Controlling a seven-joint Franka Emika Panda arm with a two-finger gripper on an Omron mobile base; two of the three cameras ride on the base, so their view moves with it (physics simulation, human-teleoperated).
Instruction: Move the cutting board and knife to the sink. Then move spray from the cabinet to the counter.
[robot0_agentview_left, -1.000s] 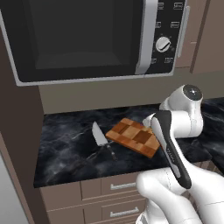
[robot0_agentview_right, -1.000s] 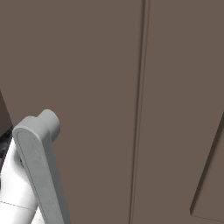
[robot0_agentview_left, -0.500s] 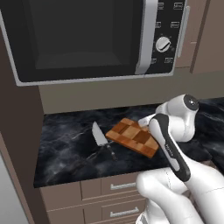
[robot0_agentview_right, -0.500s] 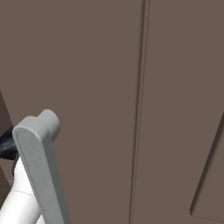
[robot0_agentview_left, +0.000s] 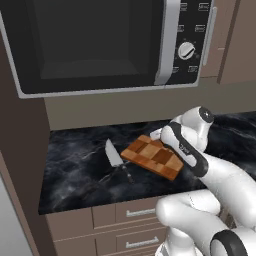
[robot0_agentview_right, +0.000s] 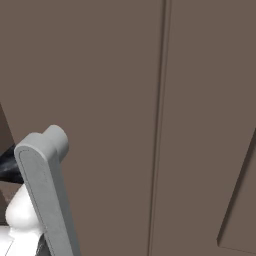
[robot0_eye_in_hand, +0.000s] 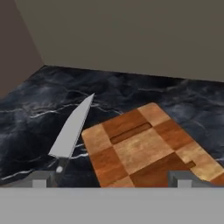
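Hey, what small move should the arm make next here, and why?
Probably ease the open gripper down onto the checkered wooden cutting board: its fingertips hover well above the board, which lies flat on the black marble counter beside the silver-bladed knife.

Checkered wooden cutting board (robot0_eye_in_hand: 146, 146) lies flat mid-bench (robot0_agentview_left: 75, 155); silver-bladed knife (robot0_eye_in_hand: 72, 129) lies just beside its left edge.

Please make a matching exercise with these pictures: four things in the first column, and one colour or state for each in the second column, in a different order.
Things:
1. cutting board
2. knife
3. counter
4. end effector

Descriptions:
A. black with thin white veins
B. open, holding nothing
C. checkered light and dark brown wood
D. silver blade, dark handle

Pairs: 1-C, 2-D, 3-A, 4-B
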